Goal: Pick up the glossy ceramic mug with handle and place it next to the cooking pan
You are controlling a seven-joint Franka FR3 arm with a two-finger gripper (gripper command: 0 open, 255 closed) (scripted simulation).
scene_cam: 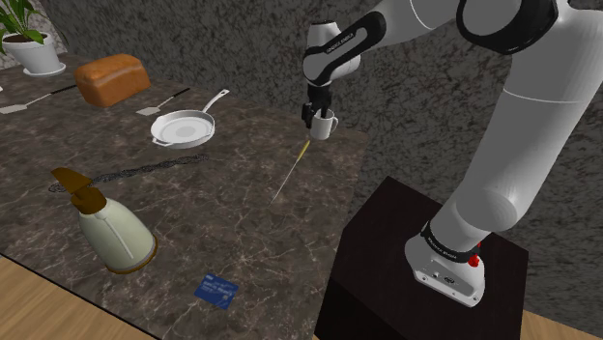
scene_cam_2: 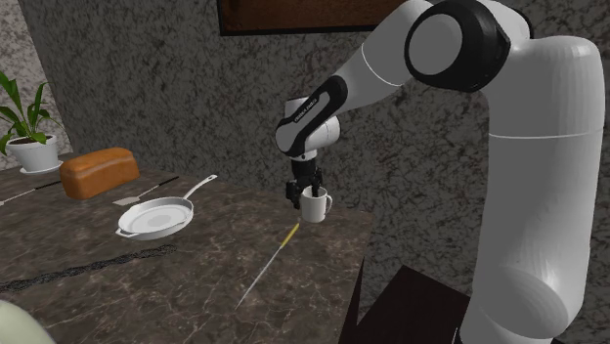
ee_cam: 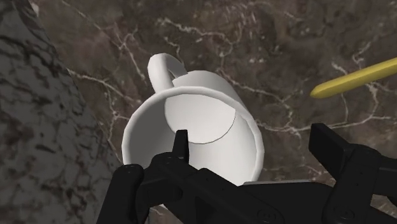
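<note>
Half in, half out of the white mug (ee_cam: 203, 127): straddles its wall with the open black gripper (ee_cam: 253, 141), one finger down inside the cup, the other outside it, with the handle on the far side from both. Has the mug directly below the hand, mouth up toward the wrist, handle turned toward the shoulder view's right. Has it standing on the far right corner of the dark marble counter (scene_cam: 242, 227), close to the speckled wall (scene_cam: 435, 106). Leaves the white pan (scene_cam: 182, 127) well apart, toward the shoulder view's left, its long handle aimed back at the wall. Shows a thin stick (scene_cam: 290, 172) flat on the counter, running from the mug's side toward the near edge, its yellow end near the mug but apart from it. Beyond the pan, has a brown loaf (scene_cam: 113, 79) and a potted plant (scene_cam: 39, 53); toward the front edge, a blue card (scene_cam: 216, 289).
</note>
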